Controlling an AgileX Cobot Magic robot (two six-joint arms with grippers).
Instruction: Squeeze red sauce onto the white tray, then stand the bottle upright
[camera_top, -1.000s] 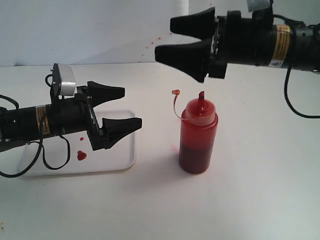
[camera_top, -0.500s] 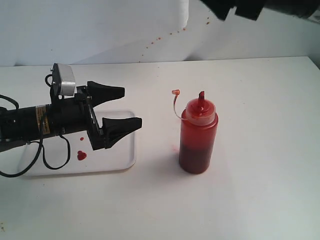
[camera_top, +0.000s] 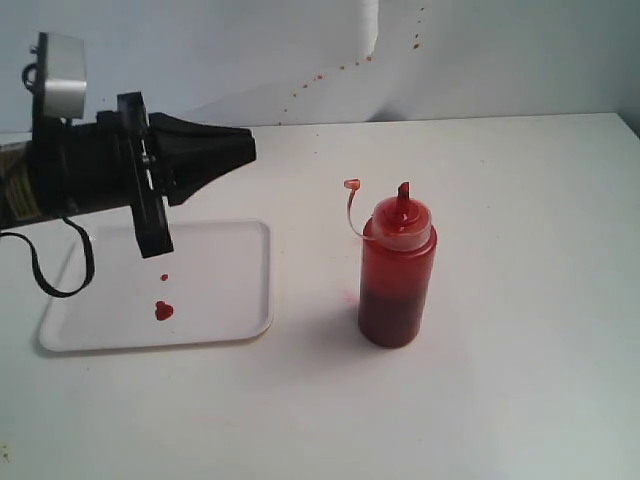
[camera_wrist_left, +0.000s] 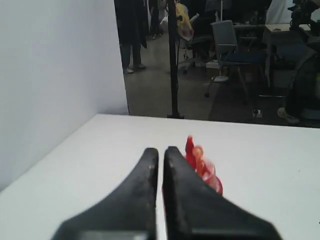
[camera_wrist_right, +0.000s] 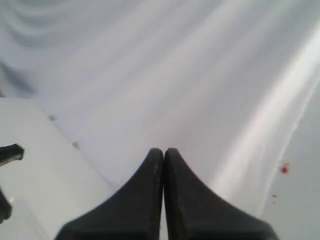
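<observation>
The bottle (camera_top: 397, 272) stands upright on the table right of the white tray (camera_top: 225, 290), its tethered tip cap (camera_top: 351, 186) curling off to the left. Red sauce (camera_top: 163, 311) lies as a blob on the tray, with a small drop (camera_top: 164, 277) above it. My left gripper (camera_top: 248, 148) is shut and empty, raised above the tray's far side, pointing toward the bottle. In the left wrist view the left gripper (camera_wrist_left: 161, 151) partly hides the bottle (camera_wrist_left: 202, 167). My right gripper (camera_wrist_right: 163, 151) is shut and empty, facing a white backdrop; it is out of the exterior view.
A white backdrop (camera_top: 250, 50) with small red specks (camera_top: 320, 75) rises behind the table. Faint pink smears (camera_top: 349, 297) mark the table beside the bottle. In the left wrist view a room with chairs (camera_wrist_left: 235, 45) lies beyond the table's edge.
The left gripper has closed, risen and rolled above the tray. The right arm has lifted out of the exterior view and its gripper has shut. The bottle stays put.
</observation>
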